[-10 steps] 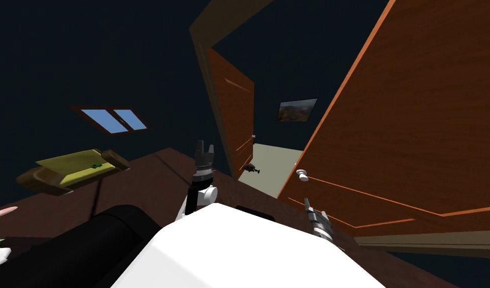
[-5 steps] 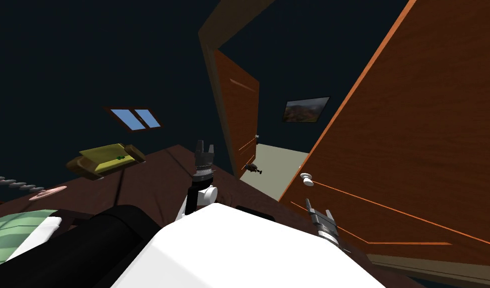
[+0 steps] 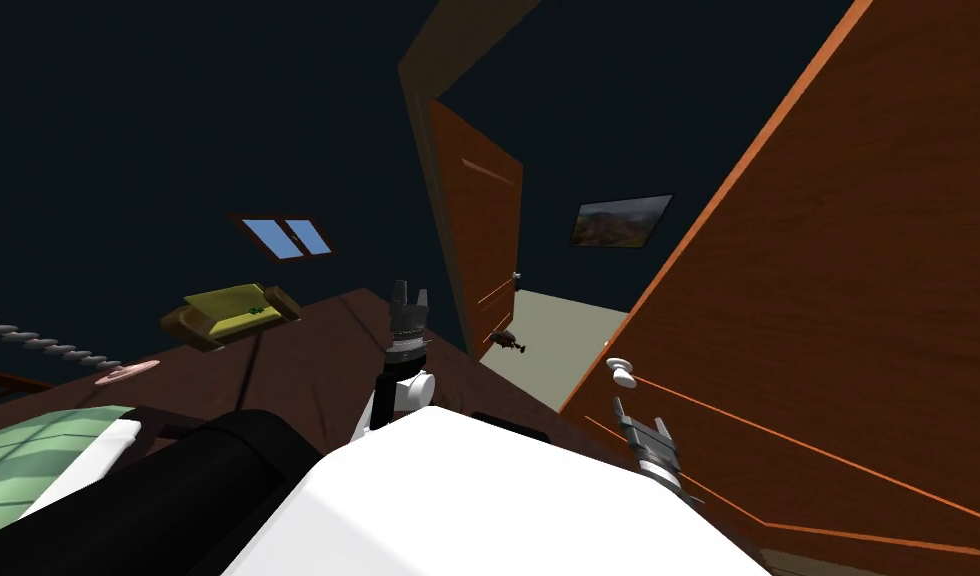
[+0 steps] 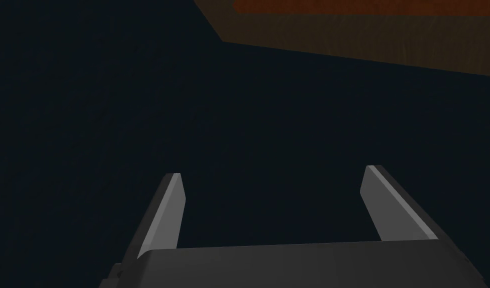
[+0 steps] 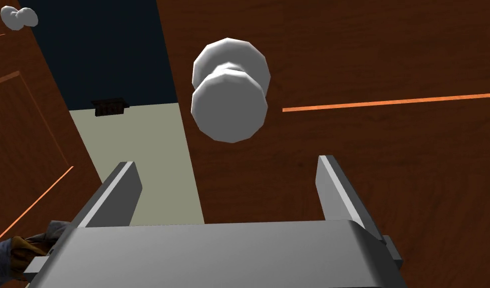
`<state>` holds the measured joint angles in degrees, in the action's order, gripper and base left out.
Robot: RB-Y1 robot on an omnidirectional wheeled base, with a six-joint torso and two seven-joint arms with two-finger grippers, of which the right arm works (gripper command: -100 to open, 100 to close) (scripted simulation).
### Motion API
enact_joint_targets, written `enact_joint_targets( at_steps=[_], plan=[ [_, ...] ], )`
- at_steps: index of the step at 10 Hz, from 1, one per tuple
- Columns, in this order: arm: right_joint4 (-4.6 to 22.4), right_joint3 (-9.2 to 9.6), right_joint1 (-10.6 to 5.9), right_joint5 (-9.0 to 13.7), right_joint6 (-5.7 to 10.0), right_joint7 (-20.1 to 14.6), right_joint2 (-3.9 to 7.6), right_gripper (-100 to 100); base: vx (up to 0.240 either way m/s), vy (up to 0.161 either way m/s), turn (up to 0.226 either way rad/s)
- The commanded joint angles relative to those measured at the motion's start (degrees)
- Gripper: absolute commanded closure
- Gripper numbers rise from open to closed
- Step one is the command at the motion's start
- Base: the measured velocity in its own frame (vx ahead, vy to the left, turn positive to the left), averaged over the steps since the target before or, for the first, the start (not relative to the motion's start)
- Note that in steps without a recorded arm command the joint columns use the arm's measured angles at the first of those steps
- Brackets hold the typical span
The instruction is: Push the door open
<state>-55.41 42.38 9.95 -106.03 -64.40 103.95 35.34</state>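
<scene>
The near brown door (image 3: 838, 300) stands ajar at my right, with a white round knob (image 3: 621, 372) by its free edge. My right gripper (image 3: 640, 418) hangs just below that knob, open. In the right wrist view the knob (image 5: 229, 97) sits a short way beyond the open right gripper (image 5: 226, 165), in line with the gap between the fingers and not touched by them. The door's face (image 5: 389, 60) spreads out behind it. My left gripper (image 3: 409, 293) is raised in front of me, open, facing a dark wall; its fingers (image 4: 171, 200) hold nothing.
Past the near door's edge lies a pale floor (image 3: 558, 340) with a small dark object (image 3: 505, 340) on it. A second brown door (image 3: 478, 240) stands open beyond. A yellow sofa (image 3: 230, 310) and a green bed (image 3: 38, 450) are at my left.
My head's view has swung, so the window, sofa and bed slid rightward into view. The near door's edge and knob sit slightly further right and lower. My left arm keeps its pose; my right arm has shifted slightly to the right.
</scene>
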Motion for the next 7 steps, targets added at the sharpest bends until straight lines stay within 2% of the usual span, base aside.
enact_joint_targets(
  at_steps=[1, 4, 5, 6, 7],
  plan=[
    [0.1, -0.49, -0.42, 0.6, 0.59, 0.1, 0.19, -100, 0.205, -0.07, 0.065],
    [1.0, -1.19, -1.38, 1.3, 1.37, -0.2, 0.31, -100, 0.199, -0.075, 0.058],
    [0.5, -1.08, -1.01, 1.2, 1.17, 0.0, 0.39, -100, 0.082, -0.036, 0.02],
    [0.5, -1.08, -1.01, 1.2, 1.17, 0.0, 0.39, 100, -0.008, 0.004, -0.011],
    [0.5, -1.08, -1.01, 1.2, 1.17, 0.0, 0.39, 100, -0.025, 0.011, 0.008]
  ],
)
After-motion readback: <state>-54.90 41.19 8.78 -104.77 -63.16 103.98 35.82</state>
